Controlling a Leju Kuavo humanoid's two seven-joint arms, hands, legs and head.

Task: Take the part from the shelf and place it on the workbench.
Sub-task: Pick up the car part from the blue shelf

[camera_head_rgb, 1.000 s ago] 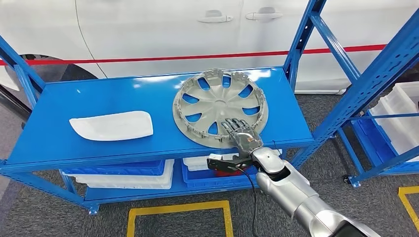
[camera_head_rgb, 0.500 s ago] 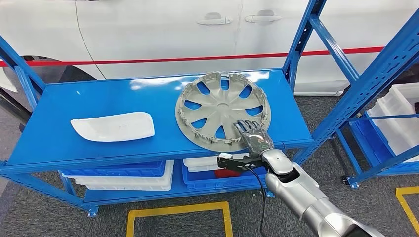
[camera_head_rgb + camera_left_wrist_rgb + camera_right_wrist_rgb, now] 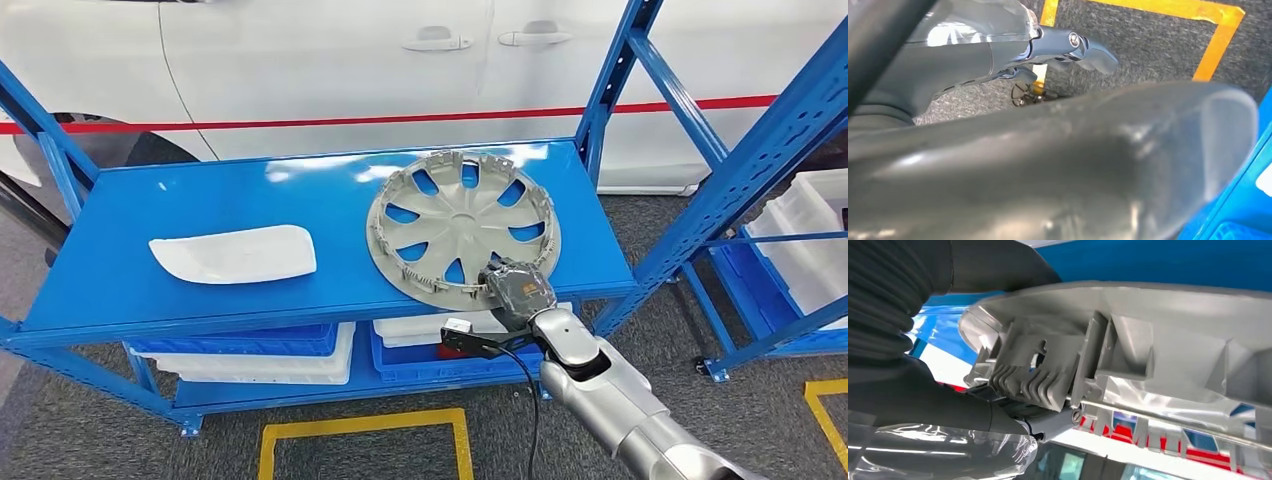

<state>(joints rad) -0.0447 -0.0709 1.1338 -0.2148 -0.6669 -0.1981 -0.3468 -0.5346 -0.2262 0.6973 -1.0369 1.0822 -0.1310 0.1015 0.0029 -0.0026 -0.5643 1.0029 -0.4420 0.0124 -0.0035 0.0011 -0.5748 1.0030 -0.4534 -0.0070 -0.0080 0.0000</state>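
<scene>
A grey hubcap (image 3: 463, 222) lies on the top board of the blue shelf (image 3: 250, 190), towards its right end, inner side up. My right hand (image 3: 517, 287) grips the rim at the hubcap's near edge, fingers curled over it. In the right wrist view the hubcap's rim (image 3: 1158, 335) with its ribbed clips sits close against my right hand (image 3: 948, 405), a finger tucked beneath the rim. My left hand (image 3: 1048, 165) hangs over the grey floor, its fingers (image 3: 1088, 50) apart and holding nothing.
A white curved part (image 3: 235, 254) lies on the shelf's left half. Blue and white bins (image 3: 250, 355) stand on the lower board. A blue upright (image 3: 610, 80) rises right of the hubcap; white crates (image 3: 810, 230) sit further right. A white car stands behind. Yellow tape (image 3: 360, 425) marks the floor.
My right hand's fingers, which lay flat on the hubcap, have curled round its near rim. The hubcap has slid a little to the right. The view has also shifted slightly.
</scene>
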